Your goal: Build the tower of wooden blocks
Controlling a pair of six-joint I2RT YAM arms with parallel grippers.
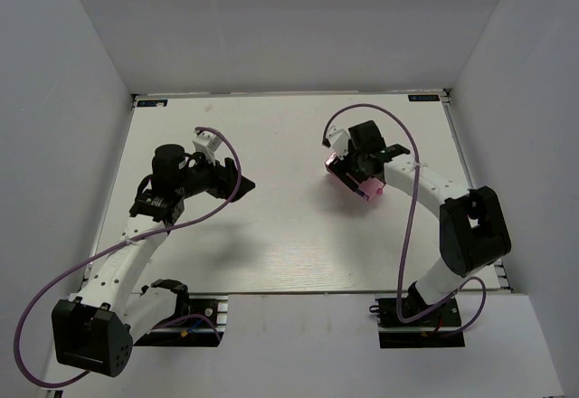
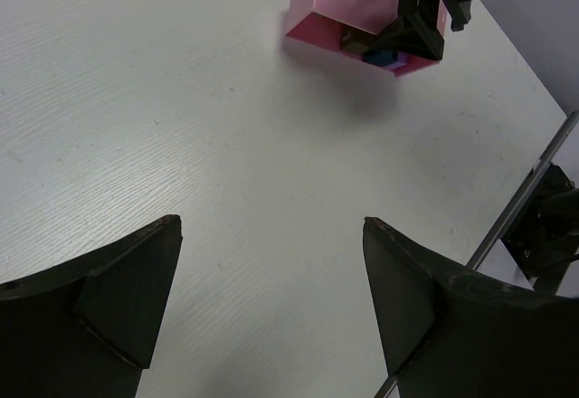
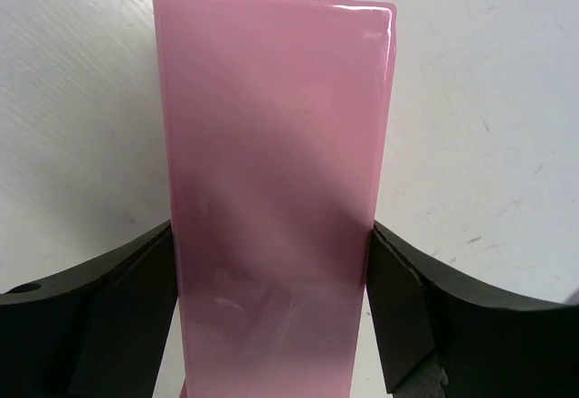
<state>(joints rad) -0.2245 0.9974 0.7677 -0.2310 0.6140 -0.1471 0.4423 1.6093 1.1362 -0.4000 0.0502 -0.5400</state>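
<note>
Blocks (image 2: pixel 381 56) in tray (image 2: pixel 333 2) (tilted), right claw (image 3: pixel 271 244) clamping

I count 2 arms, my left arm (image 1: pixel 136 253) and my right arm (image 1: pixel 470 226). They carry 2 grippers, my left gripper (image 2: pixel 271 226) and my right gripper (image 3: pixel 271 235), each with 2 fingers. There are 2 purple cables, the left cable (image 1: pixel 237 170) and the right cable (image 1: pixel 403 253). There is 1 white table (image 1: pixel 271 244) and, held tilted above it, a little right of the middle, 1 pink tray (image 1: pixel 357 184). Of the wood blocks inside the tray I can make out 3: 1 dark block (image 2: pixel 353 43), 1 blue block (image 2: pixel 380 57) and 1 that looks purple (image 2: pixel 398 66). Any others are hidden, so I cannot give a full count.
</note>
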